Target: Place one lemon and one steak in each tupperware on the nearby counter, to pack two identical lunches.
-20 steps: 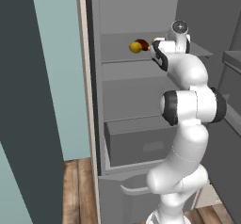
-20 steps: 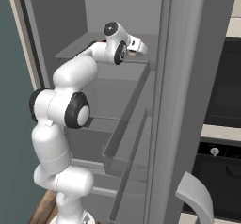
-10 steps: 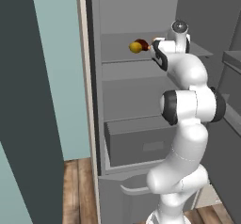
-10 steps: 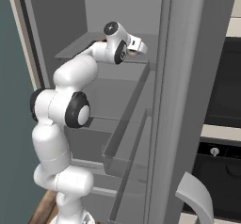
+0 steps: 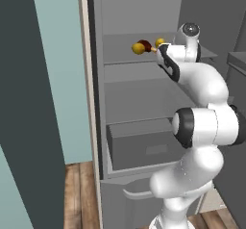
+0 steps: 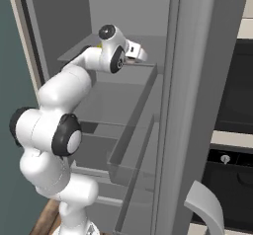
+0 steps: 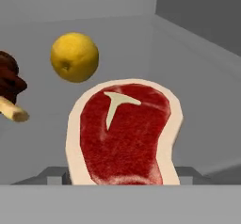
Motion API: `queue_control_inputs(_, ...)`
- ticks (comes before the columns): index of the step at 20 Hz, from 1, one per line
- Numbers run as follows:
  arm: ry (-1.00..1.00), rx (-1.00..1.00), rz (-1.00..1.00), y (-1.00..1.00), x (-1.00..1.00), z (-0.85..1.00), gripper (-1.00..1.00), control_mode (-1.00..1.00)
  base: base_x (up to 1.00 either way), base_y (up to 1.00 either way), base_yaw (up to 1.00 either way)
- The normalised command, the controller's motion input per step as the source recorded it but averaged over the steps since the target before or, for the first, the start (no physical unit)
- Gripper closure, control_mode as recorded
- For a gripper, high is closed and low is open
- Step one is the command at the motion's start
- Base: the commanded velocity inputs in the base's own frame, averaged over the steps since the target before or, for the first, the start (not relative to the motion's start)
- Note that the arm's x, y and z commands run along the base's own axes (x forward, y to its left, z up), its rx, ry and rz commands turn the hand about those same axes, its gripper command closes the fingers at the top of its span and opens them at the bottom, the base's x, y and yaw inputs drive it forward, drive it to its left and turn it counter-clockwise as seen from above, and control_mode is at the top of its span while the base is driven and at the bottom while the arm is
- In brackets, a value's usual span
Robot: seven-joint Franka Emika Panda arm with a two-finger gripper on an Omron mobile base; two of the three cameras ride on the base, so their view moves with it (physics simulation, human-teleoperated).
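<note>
Grainy red steak [image 7: 124, 136] with smooth pale fat rim beside a dimpled matt lemon [image 7: 75, 57] on the smooth grey fridge shelf [image 7: 197, 100].

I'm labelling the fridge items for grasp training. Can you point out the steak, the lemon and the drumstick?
steak [image 7: 124, 133]: hand view, middle of the red meat.
lemon [image 7: 75, 57]: hand view, centre of the yellow skin.
drumstick [image 7: 8, 84]: hand view, its dark brown meat at the picture's left edge.

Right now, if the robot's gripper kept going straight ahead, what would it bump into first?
Most likely the steak. In the hand view it stands upright on the fridge shelf, right between the gripper's fingers. The lemon sits farther back and off to the side.
</note>
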Motion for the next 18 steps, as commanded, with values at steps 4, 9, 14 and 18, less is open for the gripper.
queue_control_inputs(4, -0.02, -0.02, 0.08, 0.51, -1.00, 0.00, 1.00, -1.00, 0.00, 0.00, 0.00)
queue_control_inputs(9, -0.10, -0.05, 0.11, 0.33, -1.00, 0.04, 1.00, -1.00, 0.00, 0.00, 0.00)
queue_control_inputs(14, -0.11, -0.03, 0.14, 0.05, -0.99, 0.12, 1.00, -1.00, 0.00, 0.00, 0.00)
queue_control_inputs(18, 0.00, 0.00, 0.20, 0.04, -0.75, 0.00, 1.00, -1.00, 0.00, 0.00, 0.00)
